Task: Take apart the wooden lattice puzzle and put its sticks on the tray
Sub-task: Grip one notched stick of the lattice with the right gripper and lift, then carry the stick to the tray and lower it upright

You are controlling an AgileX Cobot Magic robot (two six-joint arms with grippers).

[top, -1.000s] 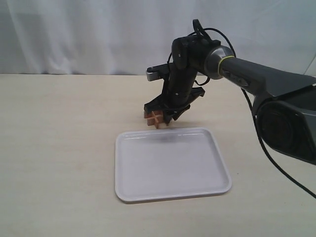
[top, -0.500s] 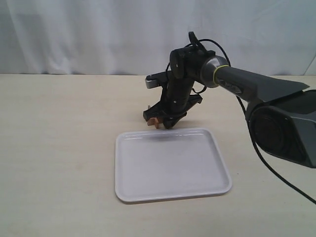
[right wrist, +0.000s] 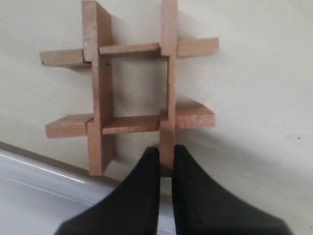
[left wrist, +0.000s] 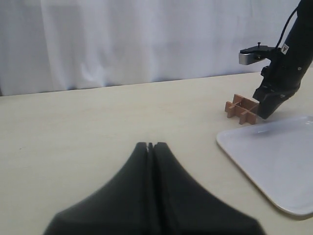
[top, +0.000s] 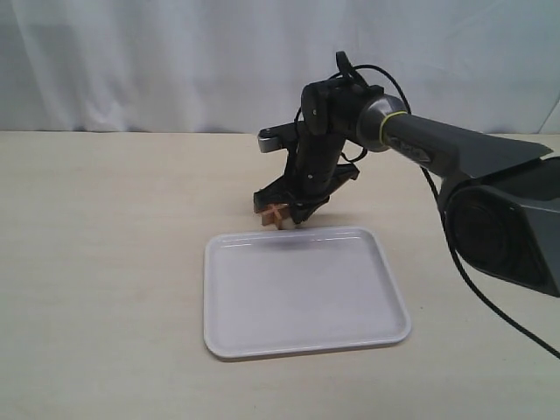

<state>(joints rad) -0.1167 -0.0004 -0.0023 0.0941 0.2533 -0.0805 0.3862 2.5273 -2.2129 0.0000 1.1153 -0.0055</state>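
You can't see one stick's [right wrist: 168, 73] end: your right gripper's [right wrist: 166, 152] jaws pinch it, arm [top: 420, 140] angled downward; left gripper [left wrist: 150, 146] closed, empty.

Light was even, diffuse, fairly bright. Curtain [top: 131, 61] behind the tray [top: 306, 297] washed out near white. Wooden lattice puzzle [right wrist: 132, 88], just beyond the tray's far rim, threw soft-edged shadows on the table [top: 105, 262]. Left tool [left wrist: 150, 145] looked blurred, out of focus.

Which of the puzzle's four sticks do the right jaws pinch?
The stick whose end sits between the jaws; the other three lie clear of them.
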